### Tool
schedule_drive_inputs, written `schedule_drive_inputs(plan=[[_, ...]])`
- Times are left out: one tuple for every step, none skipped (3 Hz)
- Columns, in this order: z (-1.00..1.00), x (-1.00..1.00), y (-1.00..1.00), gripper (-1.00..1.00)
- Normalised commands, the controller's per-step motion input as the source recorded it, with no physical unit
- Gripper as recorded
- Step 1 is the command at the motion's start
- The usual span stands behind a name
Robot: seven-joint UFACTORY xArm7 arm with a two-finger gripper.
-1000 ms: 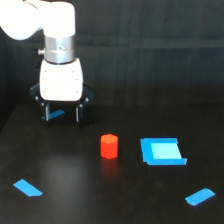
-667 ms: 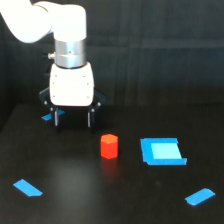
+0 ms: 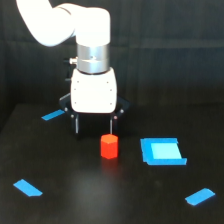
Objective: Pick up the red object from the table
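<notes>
Blue pieces (image 3: 161, 151) flank red object (image 3: 109, 146), none blocking.

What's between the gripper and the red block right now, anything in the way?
Nothing visible. The gripper hangs open just behind and above the red object, one finger close over its top, with only bare table around it. The blue tray and the blue strips lie off to the sides.

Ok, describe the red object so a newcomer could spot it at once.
Start from the white gripper hanging over the black table; its right-hand finger in the exterior view reaches down just above the red object. It is a small, chunky, faceted block standing upright, left of the light blue square piece. It is the only red thing; all its neighbours are flat and blue.
</notes>
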Motion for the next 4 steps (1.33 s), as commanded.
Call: schedule_drive_inputs(plan=[[-0.24, 0.65, -0.76, 0.99], [-0.32, 0.07, -0.69, 1.00], [-0.39, -0.08, -0.14, -0.49], [-0.09, 0.06, 0.11, -0.93]])
